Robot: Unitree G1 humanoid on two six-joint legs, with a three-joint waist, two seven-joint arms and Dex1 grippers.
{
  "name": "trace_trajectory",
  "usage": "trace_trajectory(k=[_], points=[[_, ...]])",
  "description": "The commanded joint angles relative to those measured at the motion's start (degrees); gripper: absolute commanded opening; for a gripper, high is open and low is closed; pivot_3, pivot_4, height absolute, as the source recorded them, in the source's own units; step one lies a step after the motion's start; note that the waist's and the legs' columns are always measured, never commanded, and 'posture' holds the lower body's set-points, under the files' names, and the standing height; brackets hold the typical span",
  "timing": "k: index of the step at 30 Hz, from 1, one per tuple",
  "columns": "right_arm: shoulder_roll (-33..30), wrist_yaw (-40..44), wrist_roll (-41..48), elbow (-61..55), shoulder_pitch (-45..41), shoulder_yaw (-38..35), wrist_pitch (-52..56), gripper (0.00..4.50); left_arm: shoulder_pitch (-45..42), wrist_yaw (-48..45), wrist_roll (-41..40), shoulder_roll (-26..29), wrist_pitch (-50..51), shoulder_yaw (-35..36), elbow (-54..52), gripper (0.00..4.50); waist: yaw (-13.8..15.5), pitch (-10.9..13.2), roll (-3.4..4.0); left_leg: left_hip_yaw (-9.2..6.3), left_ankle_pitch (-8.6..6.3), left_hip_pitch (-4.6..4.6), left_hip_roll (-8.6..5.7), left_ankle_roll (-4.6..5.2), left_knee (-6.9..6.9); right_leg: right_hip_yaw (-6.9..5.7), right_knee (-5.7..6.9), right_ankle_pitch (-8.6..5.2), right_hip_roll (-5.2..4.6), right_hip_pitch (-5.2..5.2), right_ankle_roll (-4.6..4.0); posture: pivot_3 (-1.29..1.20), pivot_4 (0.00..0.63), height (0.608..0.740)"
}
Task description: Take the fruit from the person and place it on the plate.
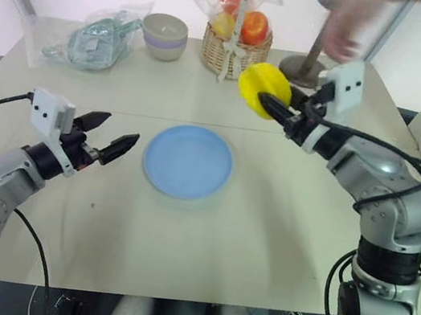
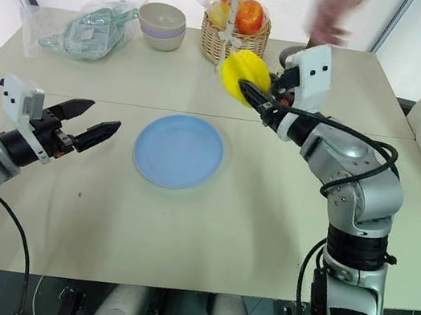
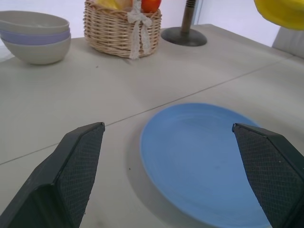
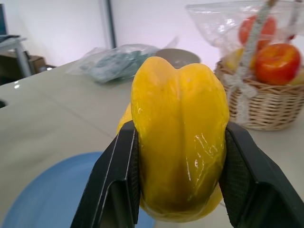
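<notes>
Right wrist view, R gripper [image 4: 178,178] pinching yellow fruit [image 4: 178,137] btwn both fingers, held off table at upper centre of head view, plate [image 1: 188,161] mid-frame below-left, L gripper [image 1: 107,139] spread wide at left, person's hand [image 1: 350,23] blurred top right.

The right gripper [image 1: 271,103] is clamped on the yellow fruit [image 1: 261,87], holding it in the air above the table [image 1: 265,216]. The person's hand [image 1: 350,23], blurred, is beyond this claw and apart from it. The light-blue plate [image 1: 188,161] lies below and to its left, bare. The left gripper [image 1: 114,136], fingers spread, hovers just left of the plate.
</notes>
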Motion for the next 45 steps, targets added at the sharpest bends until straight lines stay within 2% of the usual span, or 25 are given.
trace_trajectory(k=[1,4,13,18,25,26,27,30,38,45], points=[[-2.22,5.55,3.59,-3.53,0.81,0.42,0.84,1.55,0.74,-1.65,-1.68,1.94,0.43,3.01,-1.37,4.5,-0.06,0.0,0.0,0.0,0.0,0.0,0.0,0.0,0.0,0.0,0.0,0.0,0.0,0.0,0.0,0.0,0.15,0.74],[-2.73,9.97,4.36,-3.46,2.47,3.18,-0.04,1.55,1.42,-2.6,-2.64,2.88,1.19,3.35,-1.47,4.5,-0.2,0.0,0.0,-0.01,0.0,0.01,0.01,0.0,-0.01,-0.01,0.0,0.0,0.01,0.0,-0.01,0.0,0.15,0.74],[7.26,13.25,-5.2,11.01,4.07,15.26,-11.46,1.55,0.96,-2.3,-2.52,3.36,2.68,2.22,-3.01,4.5,-0.09,0.0,0.0,0.0,0.01,0.02,0.03,-0.01,0.01,0.0,0.01,0.0,0.05,0.0,-0.01,0.0,0.15,0.74],[11.19,13.92,-10.33,18.06,4.34,18.66,-17.54,1.55,1.17,-1.89,-2.23,3.44,3.11,2.02,-4.21,4.5,-0.07,0.0,0.0,0.0,0.0,0.02,0.02,-0.01,-0.01,-0.01,0.0,0.0,0.03,0.0,-0.01,0.0,0.15,0.74],[13.08,14.49,-16.01,23.34,4.64,20.23,-23.94,1.55,1.82,-1.67,-1.8,2.9,3.47,1.4,-5.17,4.5,-0.16,0.0,0.0,-0.01,0.0,0.02,0.02,-0.03,-0.01,-0.01,0.0,0.02,0.01,-0.02,-0.04,0.0,0.15,0.74],[13.24,14.59,-16.73,23.72,4.73,20.42,-24.82,2.6,1.88,-1.7,-1.64,2.85,3.37,1.17,-5.22,4.5,-0.16,0.0,0.0,0.0,0.0,0.02,0.02,-0.03,-0.01,-0.01,0.0,0.03,0.01,-0.02,-0.05,0.0,0.15,0.74],[13.45,14.71,-17.2,23.95,4.85,20.48,-25.31,2.86,1.94,-1.68,-1.54,2.77,3.28,1.02,-5.27,4.5,-0.17,0.0,0.0,-0.01,0.0,0.02,0.02,-0.03,-0.01,-0.01,0.0,0.03,0.01,-0.02,-0.05,0.0,0.15,0.74],[13.91,15.11,-17.91,23.97,5.2,20.26,-25.78,4.45,2.3,-1.8,-1.38,2.65,2.91,0.77,-5.35,4.5,-0.16,0.0,0.0,-0.01,0.01,0.02,0.02,-0.04,-0.01,-0.01,0.0,0.03,0.01,-0.03,-0.05,0.0,0.15,0.74],[12.99,14.81,-16.24,19.52,3.62,16.47,-21.29,4.49,2.76,-2.24,-1.25,2.65,2.02,0.68,-5.17,4.5,-0.15,0.01,0.01,0.0,0.01,0.02,0.02,-0.04,-0.02,-0.03,0.0,0.05,-0.05,-0.04,-0.09,0.0,0.15,0.74],[8.2,14.04,-6.75,7.02,0.45,7.56,-7.09,4.49,4.1,-2.85,-1.38,2.78,1.29,1.11,-5.7,4.5,-0.05,0.03,0.04,0.0,0.0,-0.01,-0.02,-0.04,-0.03,-0.08,-0.01,0.05,-0.17,-0.07,-0.09,0.0,0.15,0.74]])
